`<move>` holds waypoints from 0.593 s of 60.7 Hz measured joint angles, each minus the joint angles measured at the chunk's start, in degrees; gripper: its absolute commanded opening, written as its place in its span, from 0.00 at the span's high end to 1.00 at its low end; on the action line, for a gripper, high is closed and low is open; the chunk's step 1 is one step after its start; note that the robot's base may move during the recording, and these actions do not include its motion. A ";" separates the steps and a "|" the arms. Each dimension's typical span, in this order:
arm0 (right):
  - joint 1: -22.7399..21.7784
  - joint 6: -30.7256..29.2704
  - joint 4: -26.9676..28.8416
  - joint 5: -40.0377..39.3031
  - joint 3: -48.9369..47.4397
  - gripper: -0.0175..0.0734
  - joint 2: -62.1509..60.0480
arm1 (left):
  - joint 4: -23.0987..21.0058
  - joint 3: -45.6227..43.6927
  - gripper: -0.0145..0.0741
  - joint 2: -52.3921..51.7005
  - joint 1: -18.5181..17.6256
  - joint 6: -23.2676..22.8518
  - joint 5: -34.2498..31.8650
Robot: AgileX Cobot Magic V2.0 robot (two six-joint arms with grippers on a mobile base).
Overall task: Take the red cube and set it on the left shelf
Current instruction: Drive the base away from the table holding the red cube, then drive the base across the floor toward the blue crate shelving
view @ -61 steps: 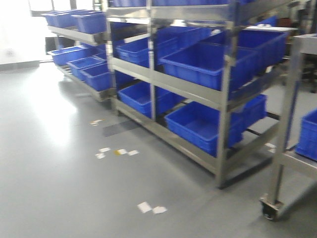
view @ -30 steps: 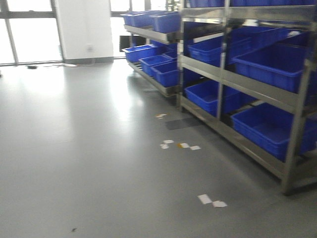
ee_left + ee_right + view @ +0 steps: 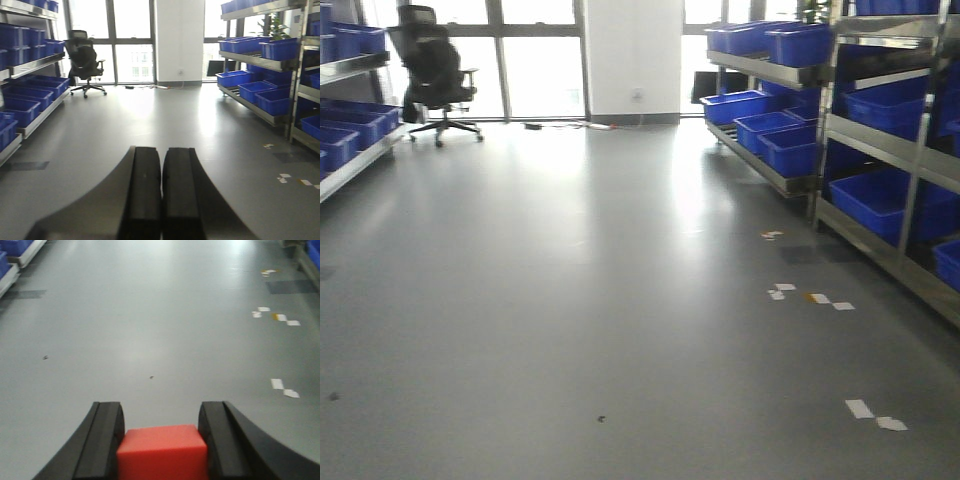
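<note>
1. Basically, grey floor (image 3: 570, 300) everywhere, one wide aisle.
2. Then the left shelf (image 3: 37, 62) along the left side, loaded with blue crates (image 3: 20, 107), well apart from both arms.
3. Black office chair (image 3: 435, 70) by the windows.
4. left gripper (image 3: 161, 170): fingers pressed together, nothing between them.
5. right gripper (image 3: 161, 422) clamped on the red cube (image 3: 162, 452), over bare floor.

The red cube (image 3: 162, 452) is a plain, bright orange-red; the right pincer (image 3: 161, 412) and left pincer (image 3: 161, 150) are matte black. The left shelf (image 3: 35, 62) is silver steel, its crates (image 3: 30, 92) deep blue. The floor (image 3: 570, 300) is glossy grey, flecked on the right with white tape scraps (image 3: 860, 408). The far office chair (image 3: 435, 70) is black.
</note>
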 measured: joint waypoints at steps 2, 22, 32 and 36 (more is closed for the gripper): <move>0.00 0.00 0.00 0.00 0.00 0.75 0.00 | 0.00 0.00 0.72 0.00 0.00 0.00 0.00; 0.00 0.00 0.00 0.00 0.00 0.75 0.00 | 0.00 0.00 0.72 0.00 0.00 0.00 0.00; 0.00 0.00 0.09 0.00 0.00 0.75 0.00 | 0.00 0.00 0.72 0.00 0.00 0.00 0.00; 0.00 0.00 0.09 0.00 0.00 0.75 0.00 | 0.00 0.00 0.72 0.00 0.00 0.00 0.00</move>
